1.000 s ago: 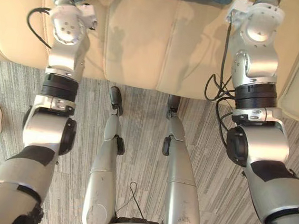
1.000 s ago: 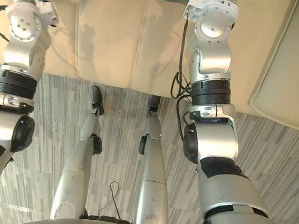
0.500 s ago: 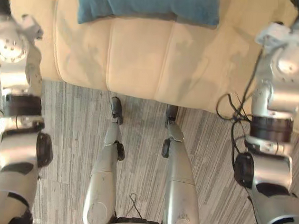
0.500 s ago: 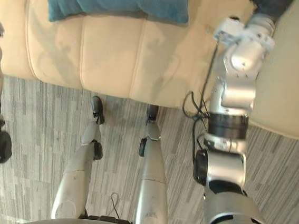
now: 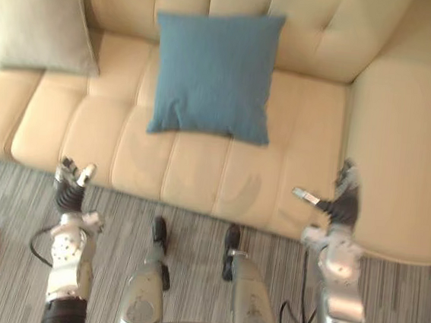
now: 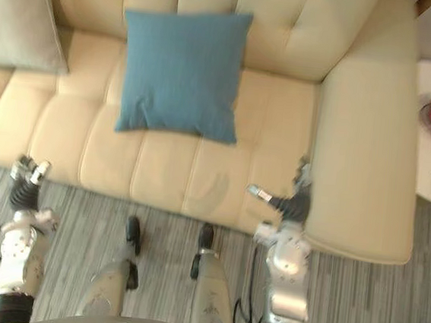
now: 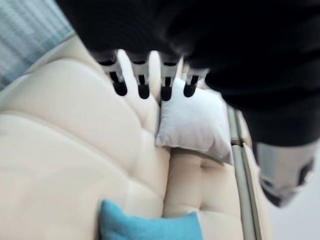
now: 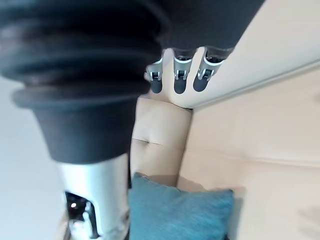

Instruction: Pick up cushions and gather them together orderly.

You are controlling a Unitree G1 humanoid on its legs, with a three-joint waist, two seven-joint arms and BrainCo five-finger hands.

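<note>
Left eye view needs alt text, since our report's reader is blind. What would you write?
A blue cushion sits mid-seat on a cream sofa, a grey cushion at its far left. Both the left hand and right hand hover open and empty by the sofa's front edge.

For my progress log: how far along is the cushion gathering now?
Done: nothing yet. The blue cushion sits at the middle of the sofa and the grey cushion lies apart, at its left end. In hand: nothing; the left hand and the right hand are both open and empty near the seat's front edge. Left: pick up one cushion and set it neatly beside the other.
</note>
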